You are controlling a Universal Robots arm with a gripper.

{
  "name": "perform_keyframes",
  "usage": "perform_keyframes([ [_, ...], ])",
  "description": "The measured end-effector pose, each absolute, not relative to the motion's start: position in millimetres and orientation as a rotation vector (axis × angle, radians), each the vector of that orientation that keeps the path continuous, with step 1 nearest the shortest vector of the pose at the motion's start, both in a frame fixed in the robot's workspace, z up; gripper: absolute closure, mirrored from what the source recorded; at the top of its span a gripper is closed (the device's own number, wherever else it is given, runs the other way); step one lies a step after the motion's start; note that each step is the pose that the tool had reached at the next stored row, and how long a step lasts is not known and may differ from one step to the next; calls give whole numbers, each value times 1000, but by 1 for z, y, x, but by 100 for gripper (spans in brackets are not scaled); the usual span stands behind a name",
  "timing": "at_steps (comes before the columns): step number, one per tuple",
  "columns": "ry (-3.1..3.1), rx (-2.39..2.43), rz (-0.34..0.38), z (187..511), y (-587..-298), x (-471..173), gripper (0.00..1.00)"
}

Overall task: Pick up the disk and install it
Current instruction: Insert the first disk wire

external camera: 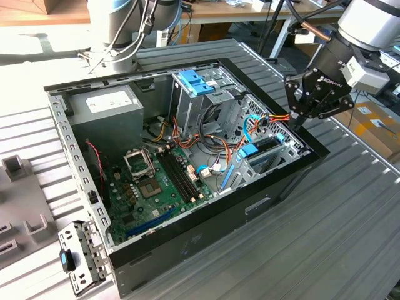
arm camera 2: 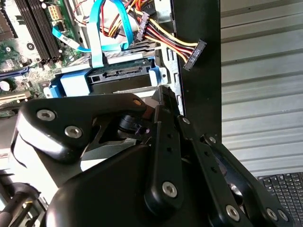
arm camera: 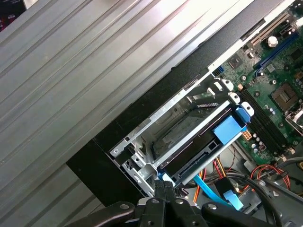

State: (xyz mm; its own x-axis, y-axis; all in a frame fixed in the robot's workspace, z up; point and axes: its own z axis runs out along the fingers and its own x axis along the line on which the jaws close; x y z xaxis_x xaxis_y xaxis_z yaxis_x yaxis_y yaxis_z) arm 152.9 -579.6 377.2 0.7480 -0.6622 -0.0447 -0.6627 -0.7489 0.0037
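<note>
One arm reaches in from the exterior view's right, and we see its black pincer (external camera: 304, 119) poised at the near right corner of the open computer case (external camera: 187, 247), which lies on its side on the ribbed grey desk (external camera: 337, 237).

We find the disk (external camera: 257, 152) already sitting in the metal drive cage (external camera: 281, 147) at that corner, its blue rails showing against the grey sheet metal. In the second wrist view the disk (arm camera 2: 120, 78) lies flat in the cage with its connector edge facing outward, and a flat blue cable (arm camera 2: 97, 33) runs down beside it. In the first wrist view the disk (arm camera: 199, 149) sits between silver cage bars, with a bright blue tab at its end near the motherboard (arm camera: 274, 85).

We see the pincer's fingers (arm camera: 164, 189) pressed together, tips just beside the blue rail corner at the cage's end; we cannot tell whether they touch it. In the second wrist view the pincer (arm camera 2: 163, 92) shows the same narrow pose, tip next to the cage edge.

Elsewhere in the case we note the grey power supply (external camera: 106, 106) at the far left, a bare blue bracket (external camera: 197, 81) atop the upper bay, and a bundle of red, yellow and orange wires (arm camera 2: 165, 40) ending in a black plug by the case wall.
</note>
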Motion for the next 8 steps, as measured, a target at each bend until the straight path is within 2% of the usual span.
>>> perform_keyframes([
  [1,1109,-2925,67,377,-580,153,83],
  [3,1109,-2925,67,377,-580,153,71],
  [5,1109,-2925,67,377,-580,153,71],
  [6,1109,-2925,67,377,-580,153,64],
  [8,1109,-2925,67,377,-580,153,64],
])
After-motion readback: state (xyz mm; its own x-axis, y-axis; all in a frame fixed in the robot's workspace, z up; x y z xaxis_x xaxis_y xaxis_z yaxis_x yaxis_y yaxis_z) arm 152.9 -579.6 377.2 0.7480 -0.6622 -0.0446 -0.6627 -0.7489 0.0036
